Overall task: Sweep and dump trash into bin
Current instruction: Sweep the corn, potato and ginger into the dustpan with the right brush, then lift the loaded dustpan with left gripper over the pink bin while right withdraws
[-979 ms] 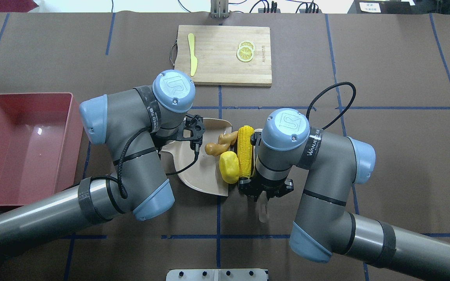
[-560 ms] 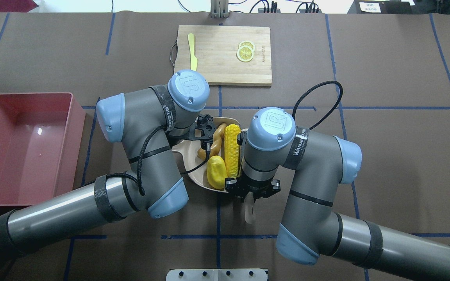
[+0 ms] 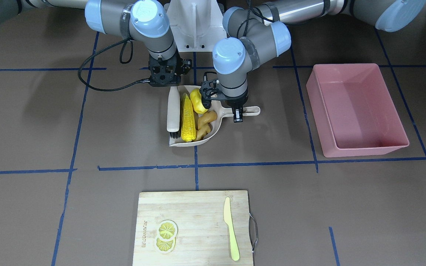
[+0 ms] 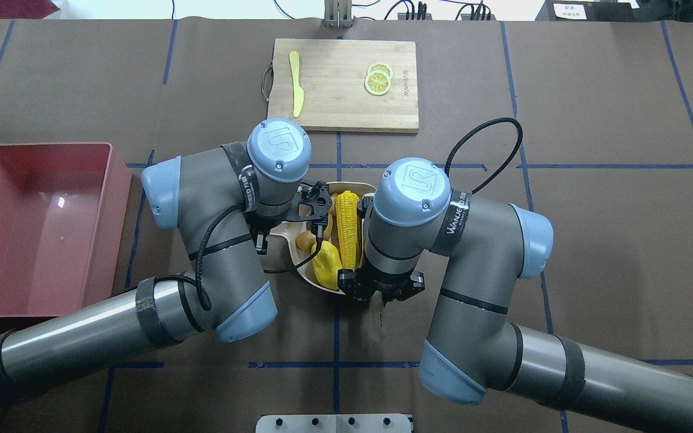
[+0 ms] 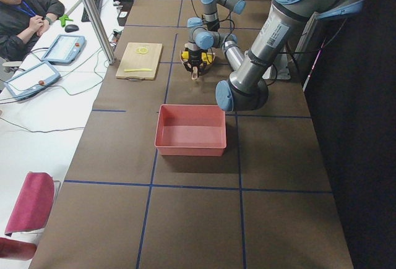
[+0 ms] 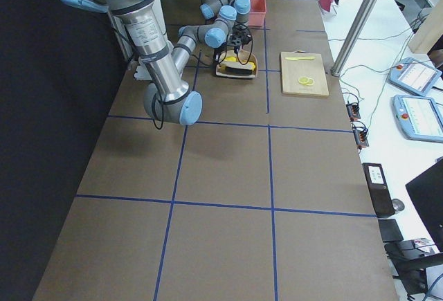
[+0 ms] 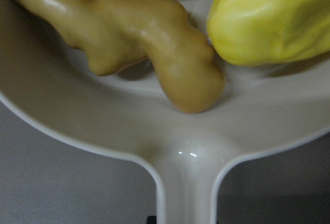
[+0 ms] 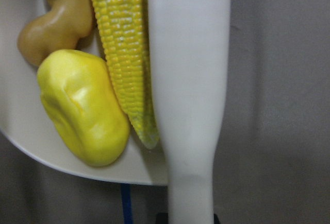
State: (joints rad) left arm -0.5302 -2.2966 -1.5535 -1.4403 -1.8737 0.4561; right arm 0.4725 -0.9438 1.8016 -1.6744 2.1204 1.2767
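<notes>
Swept deeper into the dustpan (image 3: 216,130), ribbed yellow corn (image 3: 188,118) is now lying at nine o'clock of knobbly tan ginger (image 3: 205,122) frontally, lump (image 3: 198,101) at twelve. The left gripper (image 3: 237,117) is clamping the dustpan, the right gripper (image 3: 165,82) the brush (image 3: 173,111); the bin (image 3: 357,149) is sitting at three o'clock.

Yellow corn (image 3: 187,118) and lump (image 3: 197,101), tan ginger (image 3: 205,123), beige dustpan (image 3: 183,144), white brush (image 3: 173,109), pink bin (image 3: 353,111).

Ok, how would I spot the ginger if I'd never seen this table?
Find the beige dustpan in the middle of the brown table. Three toy foods lie in it, and the ginger root is on the handle side of the long corn cob. It alone is tan-brown and knobbly; the corn and the rounded lump are bright yellow.
</notes>
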